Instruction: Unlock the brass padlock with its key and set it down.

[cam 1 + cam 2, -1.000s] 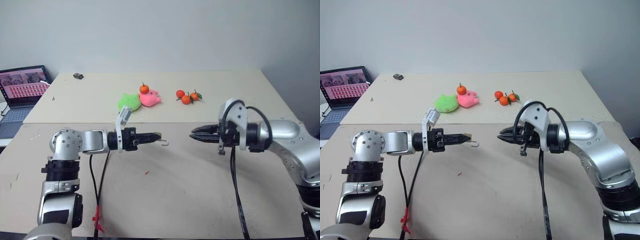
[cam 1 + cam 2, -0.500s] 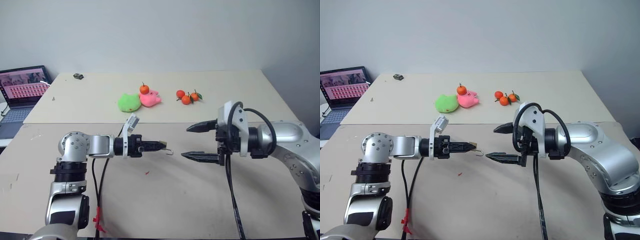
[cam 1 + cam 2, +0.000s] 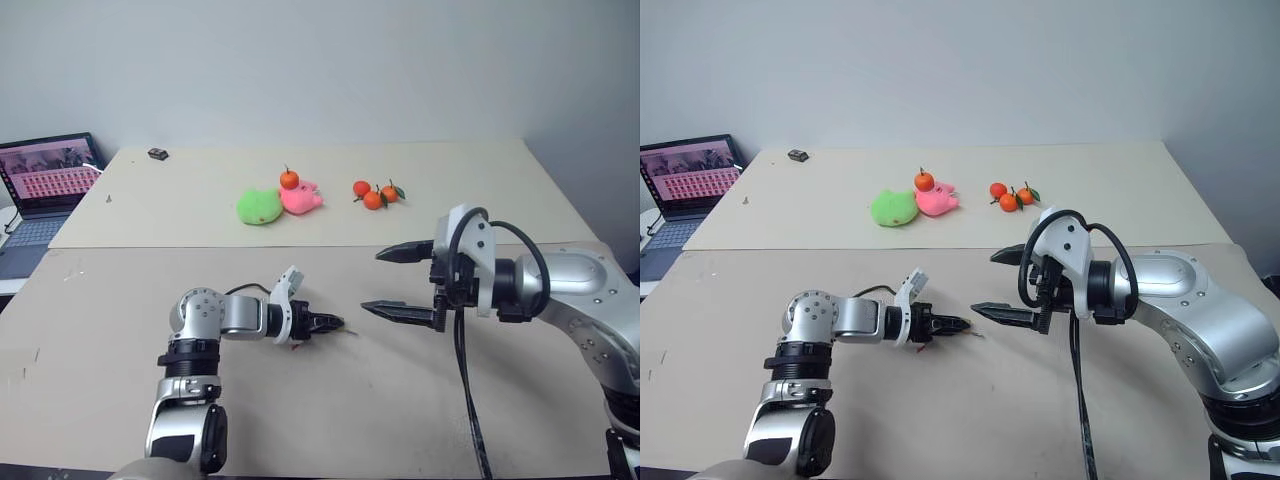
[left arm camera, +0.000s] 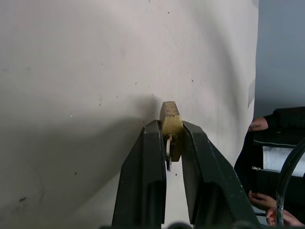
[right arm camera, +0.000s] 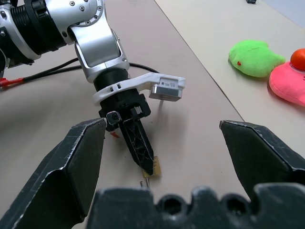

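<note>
The brass padlock [image 4: 170,114] is a tiny gold body pinched between the tips of my left gripper [image 3: 337,325], and it sticks out just past them. It hangs low, right at the table surface [image 3: 400,400]. A thin silvery piece hangs behind the body between the fingers [image 4: 151,162]; I cannot tell whether it is the key or the shackle. From the right wrist view the padlock [image 5: 155,167] shows at the end of the left fingers. My right gripper [image 3: 372,281] stands wide open and holds nothing, a short way to the right of the padlock and higher.
A tiny red fleck [image 3: 295,345] lies under the left gripper. On the far table are a green plush [image 3: 258,207], a pink plush [image 3: 300,198], small oranges [image 3: 375,193] and a small dark object [image 3: 156,153]. A laptop [image 3: 45,185] stands at far left. A person's hand [image 4: 259,125] shows beyond the table.
My left gripper has sunk to the table with the padlock, its arm folding in. My right gripper went from nearly shut to wide open and has barely moved.
</note>
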